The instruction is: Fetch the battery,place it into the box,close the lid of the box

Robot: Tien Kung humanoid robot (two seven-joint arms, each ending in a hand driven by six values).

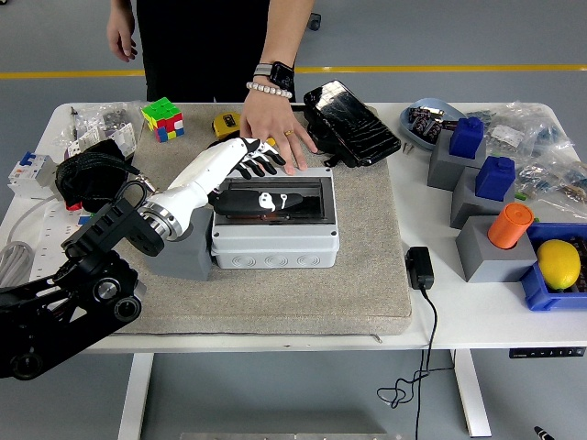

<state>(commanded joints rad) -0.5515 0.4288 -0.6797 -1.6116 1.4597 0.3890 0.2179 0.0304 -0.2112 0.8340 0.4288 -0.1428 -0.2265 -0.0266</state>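
A grey plastic junction box (275, 234) is sitting at the centre of the frame on a beige mat (367, 275). Its dark see-through lid (273, 197) is lying flat over the opening, so it looks shut or very nearly so. The battery cannot be made out through the lid; it is already inside.

The robot's left hand (240, 165), white with black fingers, is reaching in from the lower left and resting across the lid's upper-left part, fingers spread and grasping nothing.

Just above, a person's hand (275, 128) is pressing on the box's far edge.

Judging from this, only a last press remains.

The robot's right hand is not showing.
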